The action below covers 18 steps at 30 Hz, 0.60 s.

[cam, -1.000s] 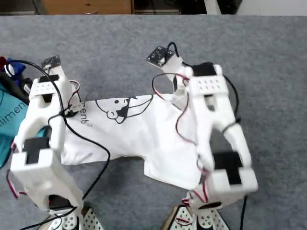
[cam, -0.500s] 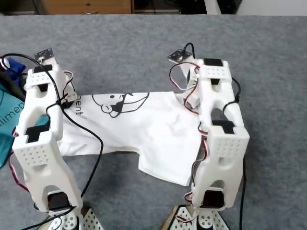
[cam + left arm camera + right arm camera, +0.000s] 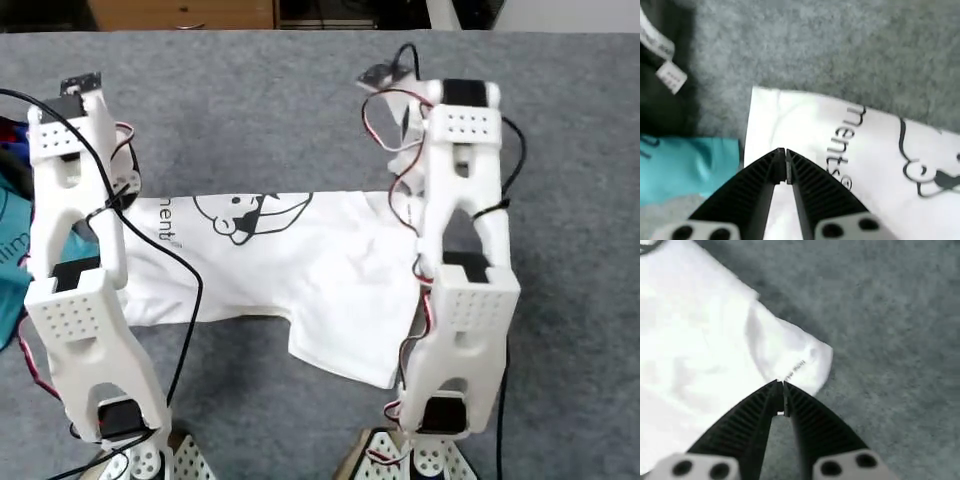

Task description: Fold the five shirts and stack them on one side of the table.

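Compared with a second ago, both arms have stretched toward the top of the high view. The left arm and the right arm now stand nearly straight. The white shirt was skewed then. Now it lies flatter at the centre of the grey tabletop, its upper edge running level, and it has barely shifted over the last half second.

In the high view the arms cover both side edges of the white shirt and hide what they carry at their tips. A teal shirt is cut off at the left edge of that frame. A dark garment lies beside it, hard to make out.

The left end effector is clenched, its tips over the white shirt's border near a corner, just beside the teal cloth. The right end effector is clenched too, its tips at the rim of a rounded shirt corner with bare tabletop beside it. We cannot tell whether either one pinches cloth.
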Motion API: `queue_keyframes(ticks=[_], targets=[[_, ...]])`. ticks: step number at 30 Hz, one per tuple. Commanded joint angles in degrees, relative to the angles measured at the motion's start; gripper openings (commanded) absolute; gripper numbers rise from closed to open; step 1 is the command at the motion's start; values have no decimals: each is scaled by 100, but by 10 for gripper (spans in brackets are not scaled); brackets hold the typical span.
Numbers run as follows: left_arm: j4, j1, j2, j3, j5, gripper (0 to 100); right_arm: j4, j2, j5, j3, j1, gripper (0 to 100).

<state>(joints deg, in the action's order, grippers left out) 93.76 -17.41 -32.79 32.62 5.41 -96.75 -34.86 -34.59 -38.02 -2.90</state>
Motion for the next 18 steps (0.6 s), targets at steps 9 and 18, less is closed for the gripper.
queue_keyframes(ticks=[9, 18], targets=[[-598, -44, 31, -1073, 62, 19, 624, -347, 352, 127, -954, 5], [-1960, -44, 101, -2804, 70, 19, 703, -2009, 352, -646, -233, 5]])
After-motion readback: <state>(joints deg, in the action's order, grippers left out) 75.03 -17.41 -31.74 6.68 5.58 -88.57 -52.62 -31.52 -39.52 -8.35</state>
